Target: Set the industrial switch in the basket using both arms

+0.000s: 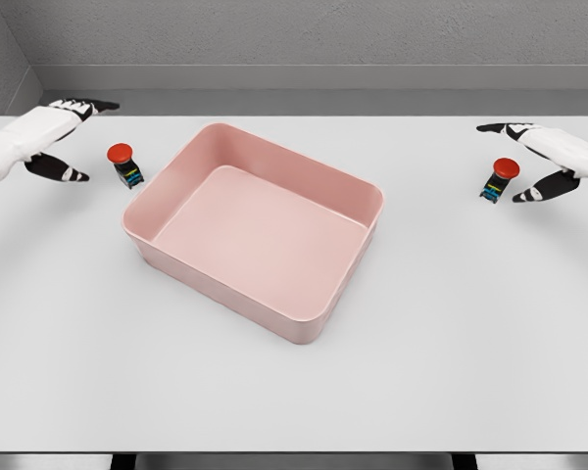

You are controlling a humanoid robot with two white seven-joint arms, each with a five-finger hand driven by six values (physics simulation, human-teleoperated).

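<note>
I note a pink basket (253, 231) sitting at an angle at mid-table (451, 372), nothing inside it. Two industrial switches are present, both outside the basket on the tabletop. The left switch (125, 164), red-capped, stands just beside the basket's left corner. The right switch (499, 178) stands well apart from the basket, near the right edge. My left hand (51, 137) is near its switch with fingers spread and gripping nothing. My right hand (549, 157) likewise is splayed; contact with the switch appears unlikely, though the angle leaves doubt.

both arms cut off — frame edges
</note>
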